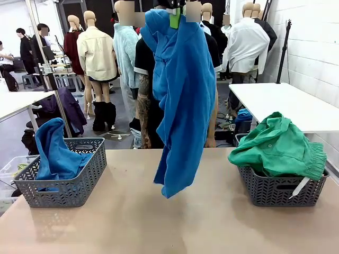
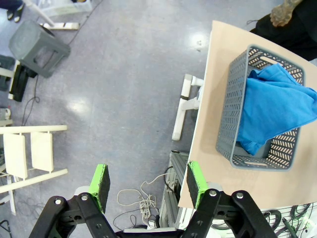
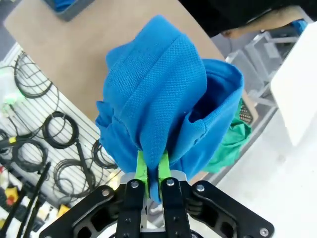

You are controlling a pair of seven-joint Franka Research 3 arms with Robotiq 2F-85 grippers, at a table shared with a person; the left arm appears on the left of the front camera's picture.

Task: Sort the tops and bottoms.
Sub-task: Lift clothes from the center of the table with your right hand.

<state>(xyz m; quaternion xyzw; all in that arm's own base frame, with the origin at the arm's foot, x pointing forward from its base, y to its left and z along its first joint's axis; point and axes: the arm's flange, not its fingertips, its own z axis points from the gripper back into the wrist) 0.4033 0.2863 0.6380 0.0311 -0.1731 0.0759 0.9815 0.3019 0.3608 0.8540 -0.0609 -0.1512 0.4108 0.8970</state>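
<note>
Front view, left to right: 1 blue garment (image 1: 55, 151) is draped in the left basket (image 1: 79, 182); another blue garment (image 1: 180, 100) is hung mid-frame, pinched by the right claw (image 1: 175, 18), likely for sorting; the green garment (image 1: 278, 145) is piled on the right basket (image 1: 280, 190). The left claw (image 2: 148, 186) is held wide, empty.

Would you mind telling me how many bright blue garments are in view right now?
2. One blue garment hangs above the table's middle from the right gripper; the other blue garment lies in the left basket. More may be hidden underneath.
</note>
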